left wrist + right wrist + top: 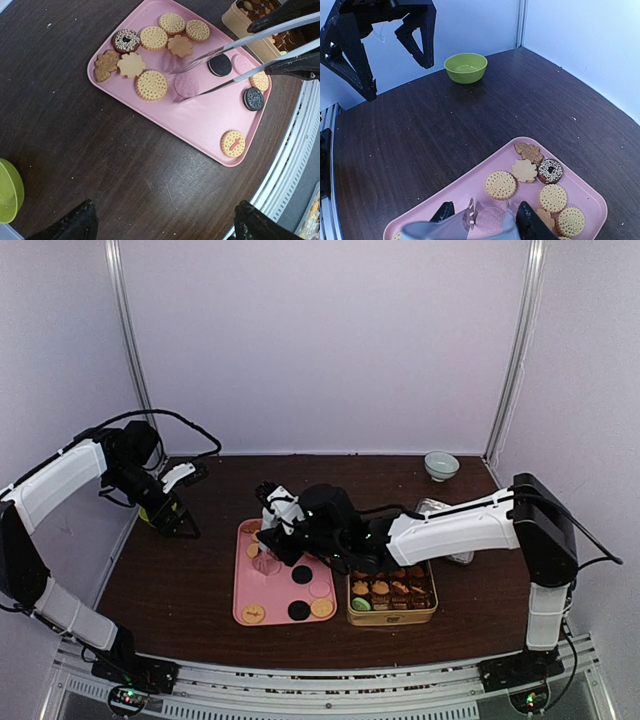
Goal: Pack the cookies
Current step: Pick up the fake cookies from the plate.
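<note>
We see the right gripper [292, 42] closed partway around the tongs [240, 44]. Their two tips sit either side of a pink cookie [186, 85] on the tray [200, 125], though we cannot tell whether they touch it. The other cookies [152, 85] lie mostly at the tray's far end, with a few black and tan ones toward its near end, and more fill the box [392, 616] just right of the tray. The left gripper [178, 524] hangs with its jaws wide apart, holding nothing, over the table [75, 125] well left of the tray and near a green bowl [465, 67].
</note>
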`<state>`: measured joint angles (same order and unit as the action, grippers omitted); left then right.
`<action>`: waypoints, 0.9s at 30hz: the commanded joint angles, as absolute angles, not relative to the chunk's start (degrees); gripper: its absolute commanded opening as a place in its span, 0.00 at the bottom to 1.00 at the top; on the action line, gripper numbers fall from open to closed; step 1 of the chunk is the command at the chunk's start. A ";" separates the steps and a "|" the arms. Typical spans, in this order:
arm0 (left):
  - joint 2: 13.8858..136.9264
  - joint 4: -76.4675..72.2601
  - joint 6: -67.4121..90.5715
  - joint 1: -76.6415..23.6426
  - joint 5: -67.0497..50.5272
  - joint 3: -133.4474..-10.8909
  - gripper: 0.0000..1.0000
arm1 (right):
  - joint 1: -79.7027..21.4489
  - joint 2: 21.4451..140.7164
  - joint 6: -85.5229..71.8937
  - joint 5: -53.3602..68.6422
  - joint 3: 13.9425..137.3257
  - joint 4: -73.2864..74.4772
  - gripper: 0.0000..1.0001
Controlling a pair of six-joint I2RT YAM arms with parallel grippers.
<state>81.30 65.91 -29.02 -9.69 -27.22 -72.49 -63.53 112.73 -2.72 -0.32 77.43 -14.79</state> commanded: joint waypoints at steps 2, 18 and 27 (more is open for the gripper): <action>80.32 64.60 -29.30 -9.32 -28.01 -71.76 0.98 | -63.81 111.48 -4.31 -0.43 76.12 -14.64 0.41; 80.33 64.55 -29.25 -9.32 -28.46 -71.70 0.98 | -63.83 107.40 -6.94 -0.33 72.71 -9.61 0.40; 80.88 64.97 -28.84 -9.32 -28.72 -72.03 0.98 | -63.98 106.47 -5.86 2.63 74.27 -5.03 0.39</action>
<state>81.30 65.89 -28.99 -9.69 -27.29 -72.20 -63.64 108.09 -6.59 1.13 73.52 -9.21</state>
